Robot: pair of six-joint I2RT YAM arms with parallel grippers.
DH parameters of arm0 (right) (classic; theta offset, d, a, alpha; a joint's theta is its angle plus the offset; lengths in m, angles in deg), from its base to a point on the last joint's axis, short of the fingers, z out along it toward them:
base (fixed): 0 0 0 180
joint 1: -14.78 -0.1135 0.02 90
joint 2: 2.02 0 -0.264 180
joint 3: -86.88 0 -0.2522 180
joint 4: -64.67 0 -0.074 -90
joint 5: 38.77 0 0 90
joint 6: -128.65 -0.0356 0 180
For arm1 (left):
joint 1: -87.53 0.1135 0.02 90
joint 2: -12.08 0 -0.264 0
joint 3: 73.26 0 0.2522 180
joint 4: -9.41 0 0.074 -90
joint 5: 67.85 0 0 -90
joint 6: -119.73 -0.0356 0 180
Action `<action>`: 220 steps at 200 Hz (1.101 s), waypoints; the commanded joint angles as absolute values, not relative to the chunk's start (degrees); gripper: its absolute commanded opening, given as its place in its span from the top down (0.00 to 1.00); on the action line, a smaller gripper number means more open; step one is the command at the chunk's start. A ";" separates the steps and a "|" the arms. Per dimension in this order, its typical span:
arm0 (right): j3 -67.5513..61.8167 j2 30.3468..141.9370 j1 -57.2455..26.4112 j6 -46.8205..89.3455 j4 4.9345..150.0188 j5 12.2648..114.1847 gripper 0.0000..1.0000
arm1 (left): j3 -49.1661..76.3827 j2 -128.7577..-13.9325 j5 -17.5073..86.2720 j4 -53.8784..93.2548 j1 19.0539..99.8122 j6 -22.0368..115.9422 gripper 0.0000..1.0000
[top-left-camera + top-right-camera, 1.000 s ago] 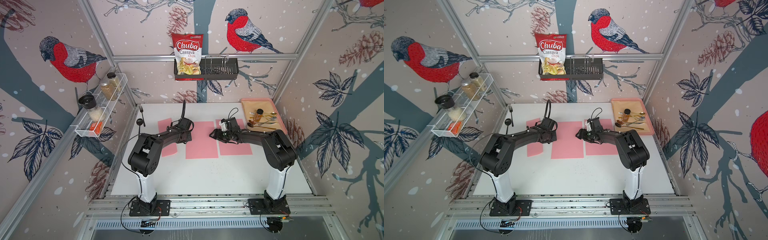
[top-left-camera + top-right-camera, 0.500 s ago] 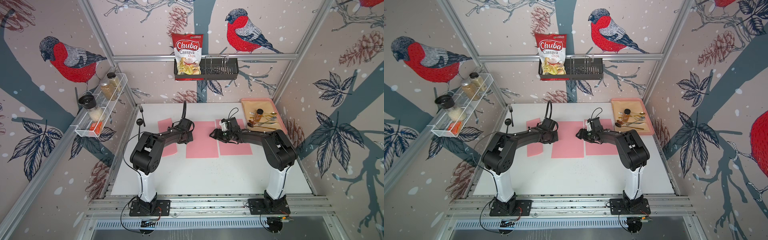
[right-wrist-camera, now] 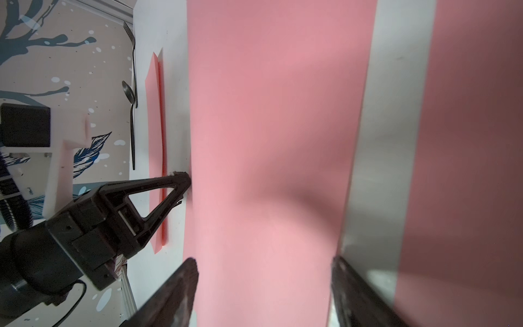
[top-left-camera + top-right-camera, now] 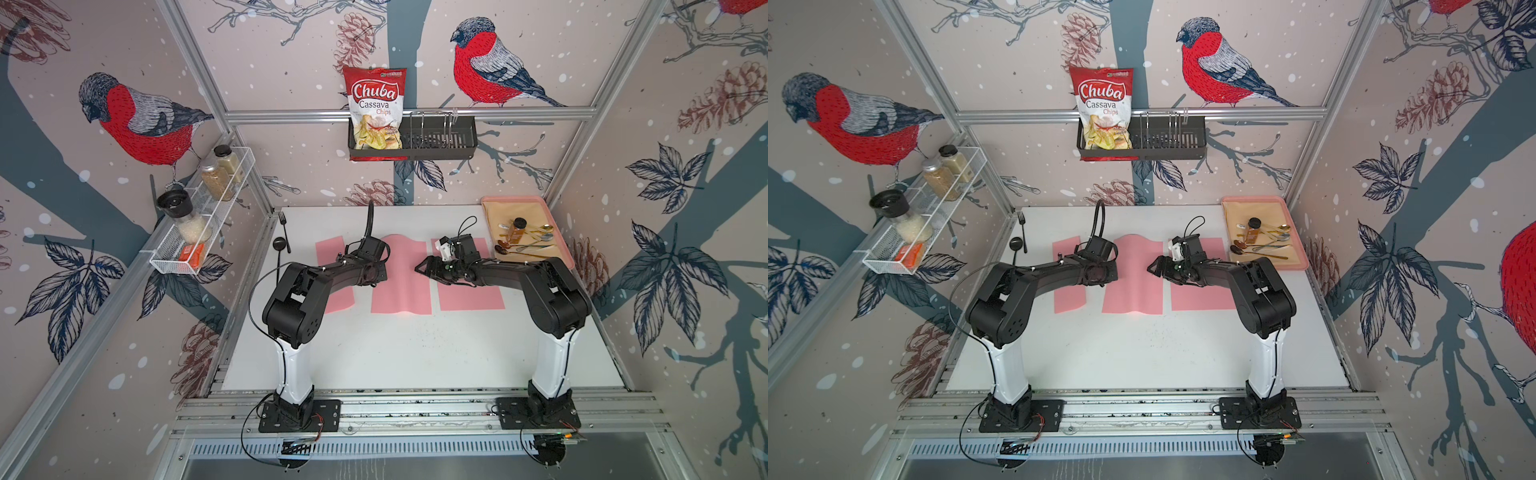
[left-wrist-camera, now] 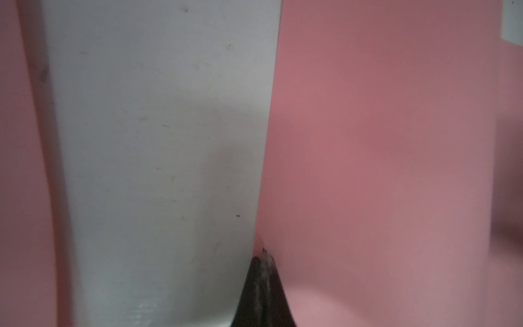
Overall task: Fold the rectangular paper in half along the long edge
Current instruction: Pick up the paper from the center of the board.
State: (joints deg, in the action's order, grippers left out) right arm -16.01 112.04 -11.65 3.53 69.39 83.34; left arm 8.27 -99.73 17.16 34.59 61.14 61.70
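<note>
Bird-and-pinecone wallpaper is surrounding a white bench (image 4: 415, 353) where three pink sheets are lying in a row between two black arms.

The left paper (image 4: 332, 253), narrower than the others, is lying folded over, partly under the left arm. The left gripper (image 3: 182, 181) is keeping its fingers pinched shut on the left long edge of the middle paper (image 4: 401, 286), which is sitting at the centre of the bench. A second ago this sheet was lying flat; now it is buckling, with a hump showing along its far edge and a ripple along its near edge. The right gripper (image 3: 263, 269) is pushing the same sheet's right edge leftward, fingers spread wide apart and gripping nothing. The right paper (image 4: 473, 297) is lying flat beneath the right arm.

On the left wall, a white wire shelf (image 4: 166, 259) is holding two spice jars (image 4: 216, 178), a grinder (image 4: 178, 208) and an orange box (image 4: 191, 255). A black fork (image 4: 283, 224) and black spoon (image 4: 281, 245) are lying on the bench below it. On the back wall, a black basket (image 4: 457, 145) is holding a bag of cassava chips (image 4: 376, 112). At the far right corner, a pink tray (image 4: 557, 232) is carrying a small amber bottle (image 4: 517, 230) and several spoons (image 4: 536, 243).
</note>
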 commanded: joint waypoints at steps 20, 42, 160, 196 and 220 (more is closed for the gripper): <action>-15.47 113.02 -11.59 2.18 70.49 84.61 0.23 | 8.15 -101.25 17.30 41.00 59.78 61.58 1.00; -15.80 113.21 -11.45 1.53 69.34 85.30 0.23 | 8.28 -101.72 17.16 41.31 59.05 61.64 1.00; -16.54 114.53 -10.30 -1.68 63.29 89.00 0.21 | 11.00 -105.07 15.02 44.25 55.99 60.73 1.00; -16.56 114.92 -10.33 -2.65 61.43 89.90 0.21 | 11.05 -105.50 14.88 44.53 55.56 60.57 1.00; -16.61 115.09 -10.18 -3.77 59.84 90.83 0.21 | 11.11 -105.85 14.92 44.66 55.17 60.48 1.00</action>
State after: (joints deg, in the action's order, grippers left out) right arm -16.60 114.73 -10.27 -2.04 61.11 89.90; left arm 11.97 -104.16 9.99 33.65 55.85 60.82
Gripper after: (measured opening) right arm 0.789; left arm 0.048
